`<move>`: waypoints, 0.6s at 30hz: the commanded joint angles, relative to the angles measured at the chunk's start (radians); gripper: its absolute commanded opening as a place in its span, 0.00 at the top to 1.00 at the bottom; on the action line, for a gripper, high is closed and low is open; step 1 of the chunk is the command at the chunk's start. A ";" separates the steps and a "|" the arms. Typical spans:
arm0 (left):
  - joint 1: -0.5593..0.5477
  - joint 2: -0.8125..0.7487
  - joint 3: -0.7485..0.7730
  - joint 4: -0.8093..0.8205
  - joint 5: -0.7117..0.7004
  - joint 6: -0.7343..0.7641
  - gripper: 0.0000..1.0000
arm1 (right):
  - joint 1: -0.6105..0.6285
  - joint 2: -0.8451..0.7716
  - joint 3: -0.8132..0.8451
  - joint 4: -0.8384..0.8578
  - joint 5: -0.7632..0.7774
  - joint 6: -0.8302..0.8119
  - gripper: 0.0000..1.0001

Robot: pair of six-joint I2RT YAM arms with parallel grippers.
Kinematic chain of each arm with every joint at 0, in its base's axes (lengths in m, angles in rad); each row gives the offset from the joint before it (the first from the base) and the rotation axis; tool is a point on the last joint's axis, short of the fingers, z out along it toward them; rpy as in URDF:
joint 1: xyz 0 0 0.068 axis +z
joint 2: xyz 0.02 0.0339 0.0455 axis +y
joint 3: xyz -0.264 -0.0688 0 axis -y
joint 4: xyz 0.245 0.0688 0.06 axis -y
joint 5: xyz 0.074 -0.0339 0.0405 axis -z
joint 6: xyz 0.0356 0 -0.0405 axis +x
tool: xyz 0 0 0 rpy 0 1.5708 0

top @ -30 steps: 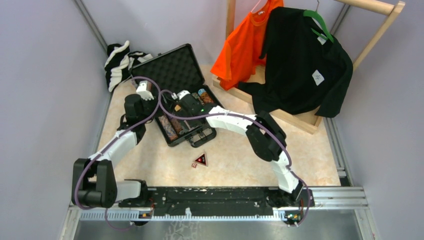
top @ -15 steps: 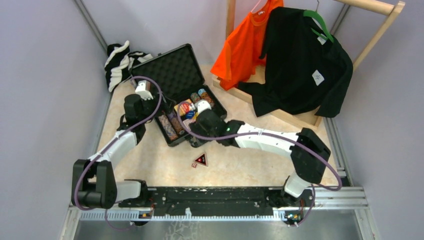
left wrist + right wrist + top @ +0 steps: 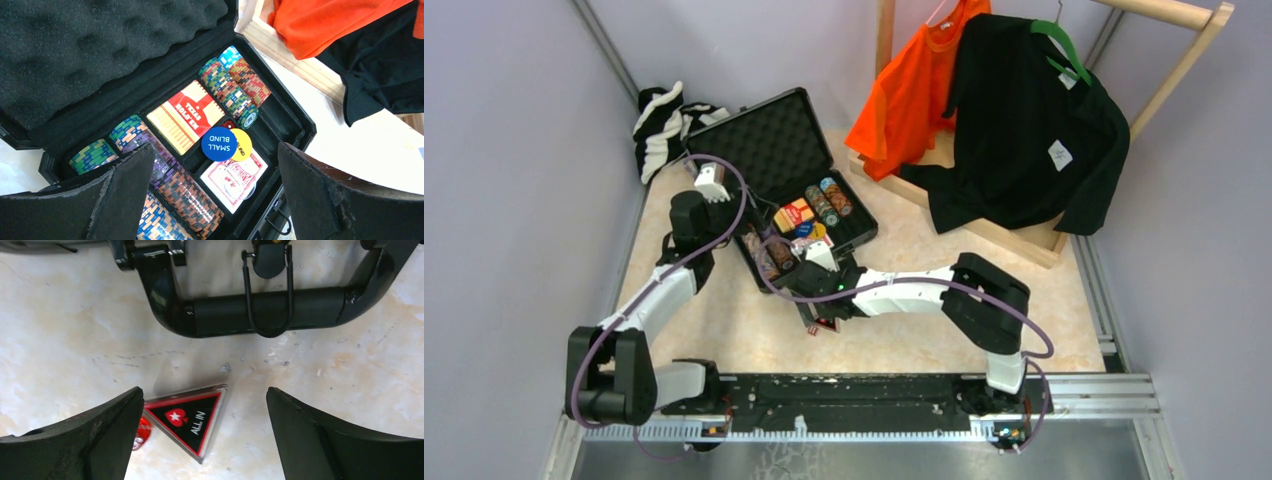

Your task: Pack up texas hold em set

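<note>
The black briefcase [image 3: 849, 238] lies open on the table, its foam lid [image 3: 759, 140] raised at the back. Inside are rows of multicoloured poker chips [image 3: 227, 87], a red card deck [image 3: 187, 116], a blue disc [image 3: 219, 144] over a yellow disc [image 3: 245, 146], and a clear disc on a second deck [image 3: 235, 175]. My left gripper [image 3: 215, 200] is open and empty, hovering over the case's left side [image 3: 714, 190]. The black-red triangle [image 3: 187, 417] lies on the table in front of the case handle [image 3: 265, 315]. My right gripper [image 3: 205, 440] is open, low over the triangle, a finger on each side.
A small red piece [image 3: 141, 432] lies beside the triangle's left corner. A striped cloth [image 3: 664, 125] is at the back left. A wooden rack [image 3: 1014, 235] with an orange shirt [image 3: 914, 90] and a black shirt [image 3: 1034, 130] stands at the back right.
My right arm has swung from over the case's trays toward me and down to the triangle on the table. The left arm has barely moved.
</note>
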 commanded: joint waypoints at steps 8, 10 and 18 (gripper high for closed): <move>-0.003 -0.055 -0.014 0.015 -0.003 -0.006 0.02 | 0.054 0.028 0.100 -0.028 0.064 0.162 0.07; -0.002 -0.055 -0.015 0.017 0.003 -0.007 0.02 | 0.059 0.019 0.085 -0.032 0.062 0.178 0.07; -0.002 -0.065 -0.025 0.029 0.028 -0.022 0.02 | 0.090 0.038 0.085 -0.069 0.091 0.229 0.08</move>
